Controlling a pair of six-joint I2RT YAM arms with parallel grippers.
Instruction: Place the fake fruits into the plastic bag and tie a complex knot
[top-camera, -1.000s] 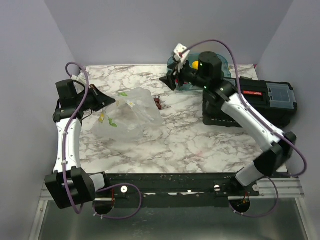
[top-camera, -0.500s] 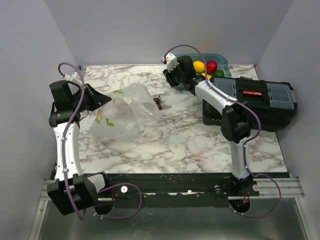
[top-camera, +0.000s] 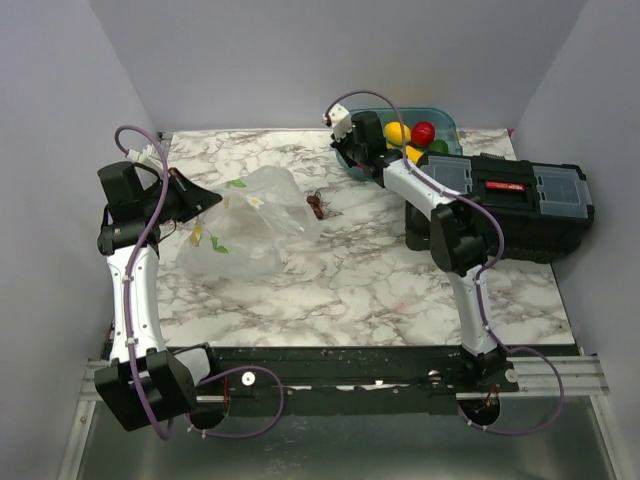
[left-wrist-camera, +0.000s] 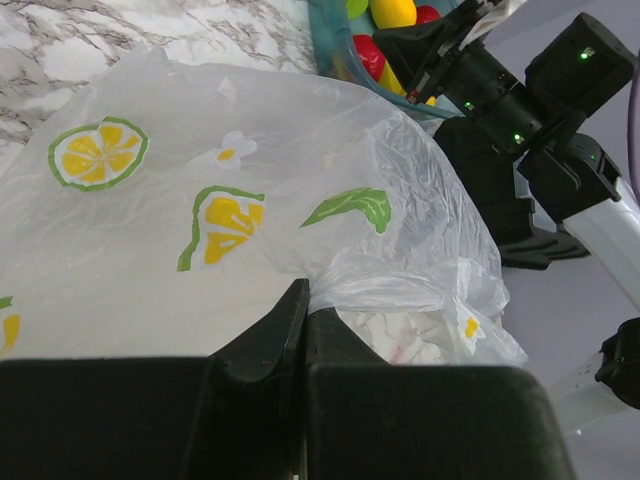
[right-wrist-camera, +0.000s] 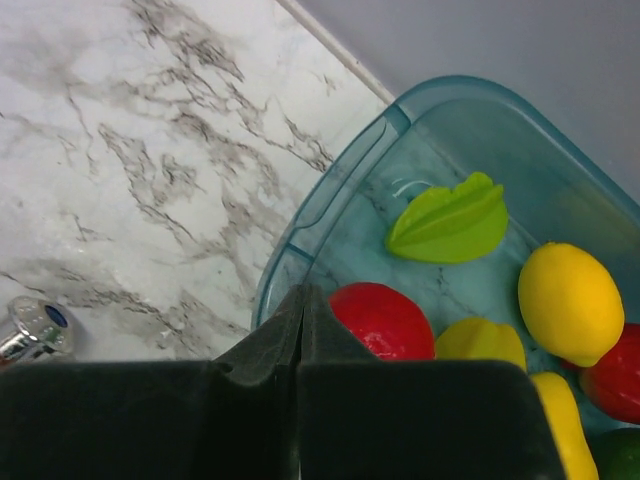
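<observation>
The plastic bag (top-camera: 245, 228) lies crumpled at the table's left, clear film with citrus and leaf prints (left-wrist-camera: 230, 190). My left gripper (top-camera: 214, 200) (left-wrist-camera: 305, 297) is shut on a fold of its film at the bag's left edge. The fake fruits rest in a teal tub (top-camera: 448, 122) at the back: a yellow lemon (right-wrist-camera: 570, 300), a red one (right-wrist-camera: 385, 318), a green ribbed one (right-wrist-camera: 450, 220). My right gripper (top-camera: 352, 158) (right-wrist-camera: 302, 295) is shut with nothing between its fingers. Its tips sit at the tub's left rim (right-wrist-camera: 325, 195), beside the red fruit. No knot shows.
A black toolbox (top-camera: 520, 195) stands at the right, next to the tub. A small reddish object (top-camera: 315, 206) lies on the marble right of the bag. A small shiny piece (right-wrist-camera: 35, 328) shows low left in the right wrist view. Grey walls close in both sides.
The right arm has come down from high up to the tub's left rim, and its gripper has gone from open to shut. The left arm shifted slightly, still holding the bag.
</observation>
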